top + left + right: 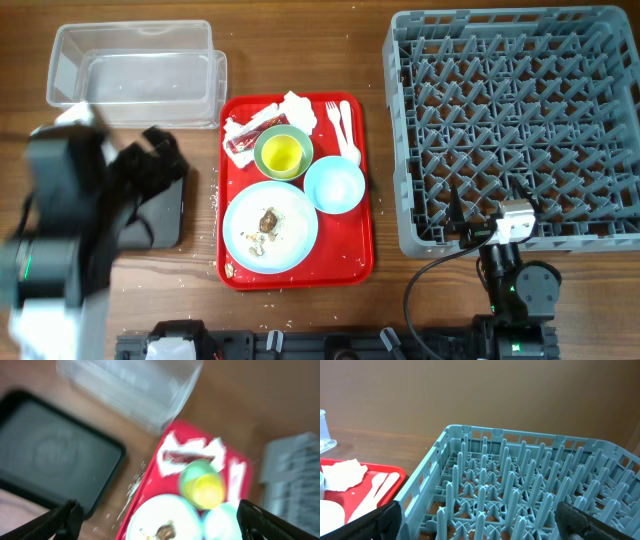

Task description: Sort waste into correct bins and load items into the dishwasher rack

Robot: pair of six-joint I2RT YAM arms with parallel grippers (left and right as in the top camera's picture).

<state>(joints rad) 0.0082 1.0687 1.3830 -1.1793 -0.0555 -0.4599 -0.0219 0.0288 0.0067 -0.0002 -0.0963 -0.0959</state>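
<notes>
Left gripper (159, 513) just left of red tray (347, 250), jaws wide, nearer the napkins (297, 105) at tray's far edge; right gripper (477, 515) well right, jaws wide.

Brown wood-grain surface (300, 40), seen from overhead, with four things directly on it. Red serving tray (352, 250) about mid-width, flat on the wood. Up and left of the red tray, close against its top-left corner: clear plastic tub (135, 65); touching or not, hard to tell. Left of the red tray, apart from it: black tray (168, 215), only partly showing. Right of the red tray, apart from it: grey dishwasher rack (520, 120). Beside the red tray's left edge and just below its lower edge: pale crumbs (213, 192) strewn on bare wood.
</notes>
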